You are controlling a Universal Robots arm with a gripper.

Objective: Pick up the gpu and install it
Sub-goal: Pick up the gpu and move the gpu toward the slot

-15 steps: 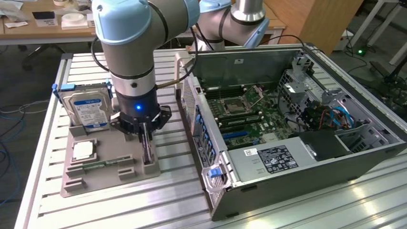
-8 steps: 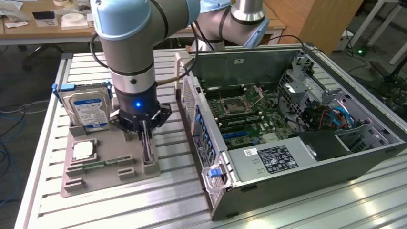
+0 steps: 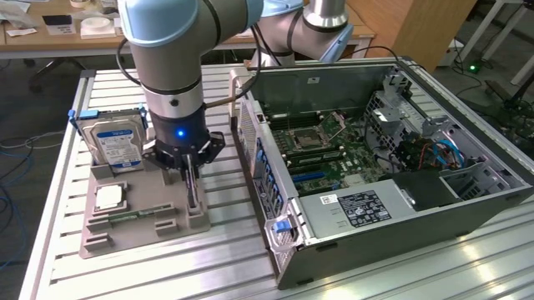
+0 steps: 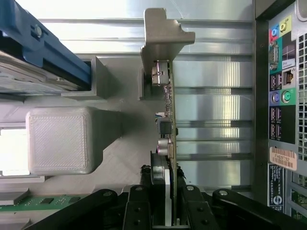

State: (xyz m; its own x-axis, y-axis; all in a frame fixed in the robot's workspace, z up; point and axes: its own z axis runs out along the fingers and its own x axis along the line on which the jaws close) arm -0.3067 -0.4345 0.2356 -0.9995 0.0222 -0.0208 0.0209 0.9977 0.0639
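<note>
Our pincer [image 4: 165, 194] is clamped on the gpu [image 3: 192, 195], which stands on edge in a slot of the grey holder tray [image 3: 137, 234]. Just beside it in the tray, a hard drive [image 3: 115, 140] stands upright and a memory stick [image 3: 134, 215] stands on its long edge. The open computer case [image 3: 376, 240], motherboard [image 3: 334, 162] inside, sits close on the exterior view's right.
</note>
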